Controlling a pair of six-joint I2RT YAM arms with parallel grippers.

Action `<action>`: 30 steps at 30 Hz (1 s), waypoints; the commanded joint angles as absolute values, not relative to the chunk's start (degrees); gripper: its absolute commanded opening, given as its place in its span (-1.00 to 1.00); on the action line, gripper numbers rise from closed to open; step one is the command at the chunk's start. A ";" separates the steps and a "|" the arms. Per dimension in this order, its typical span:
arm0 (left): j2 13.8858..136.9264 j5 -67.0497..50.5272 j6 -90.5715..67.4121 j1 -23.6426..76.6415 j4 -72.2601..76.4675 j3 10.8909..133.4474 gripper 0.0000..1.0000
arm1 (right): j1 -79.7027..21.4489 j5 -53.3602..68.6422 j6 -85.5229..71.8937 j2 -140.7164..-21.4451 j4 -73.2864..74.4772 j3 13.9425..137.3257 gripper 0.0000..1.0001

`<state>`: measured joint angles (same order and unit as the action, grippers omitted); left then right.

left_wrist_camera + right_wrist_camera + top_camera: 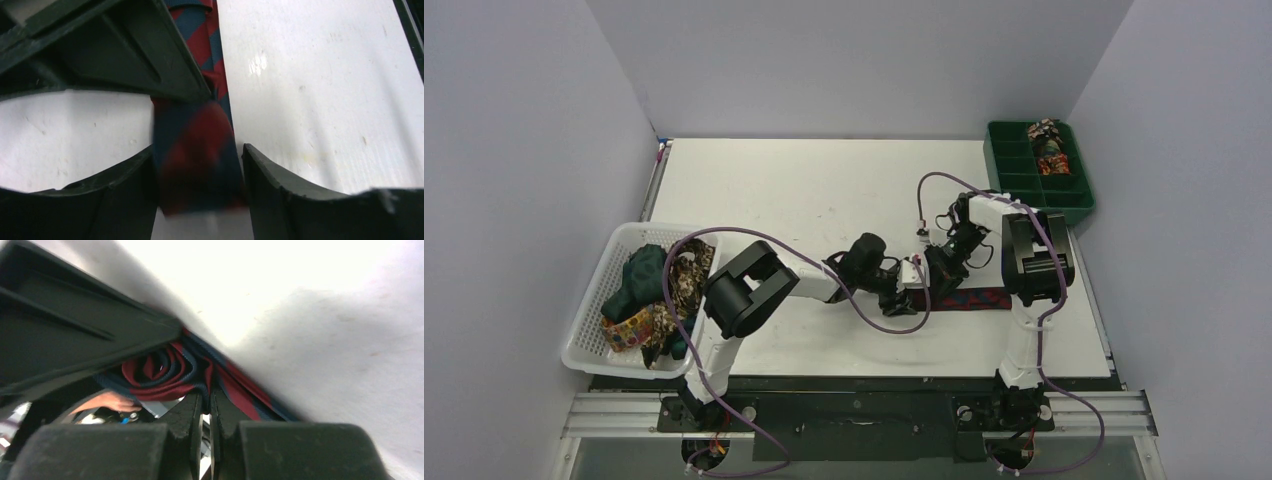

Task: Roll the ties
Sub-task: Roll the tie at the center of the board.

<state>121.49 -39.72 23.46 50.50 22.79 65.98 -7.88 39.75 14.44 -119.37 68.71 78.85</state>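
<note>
The dark navy tie with red diagonal stripes (974, 298) lies flat along the front right of the table, its left end rolled into a coil. My left gripper (902, 290) is partly open around the sides of that coil; in the left wrist view the blurred roll (192, 135) fills the gap of the gripper (197, 152). My right gripper (936, 272) is right beside it. In the right wrist view its nearly closed gripper (206, 395) pinches a fold of the coiled tie (165, 372). Other ties (649, 285), brown-gold, green and multicoloured, are heaped in the basket.
A white mesh basket (594, 320) stands at the table's left edge. A green compartment tray (1024, 185) stands at the back right with rolled ties (1046, 140) in its far compartments. Walls close in three sides.
</note>
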 commanded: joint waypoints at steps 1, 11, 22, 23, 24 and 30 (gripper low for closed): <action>118.83 -40.47 19.06 48.24 22.79 60.48 0.28 | -9.53 28.10 13.29 -118.48 62.99 78.14 -1.00; 116.55 -40.98 8.47 46.19 48.78 52.01 0.67 | -12.06 23.88 11.19 -121.22 59.86 77.84 -1.00; 124.17 -39.19 -3.39 49.20 59.60 56.02 0.83 | -12.13 25.56 10.38 -121.32 57.67 76.48 -1.00; 125.08 -37.83 -3.41 49.74 60.47 56.09 0.83 | -12.08 25.81 10.37 -121.23 57.53 76.34 -1.00; 125.52 -36.98 -3.58 50.01 60.87 56.28 0.81 | -11.92 25.91 10.37 -121.22 57.50 76.36 -1.00; 130.84 -31.36 -6.35 51.24 66.45 58.70 0.41 | -11.77 27.59 10.51 -121.71 56.96 76.48 -1.00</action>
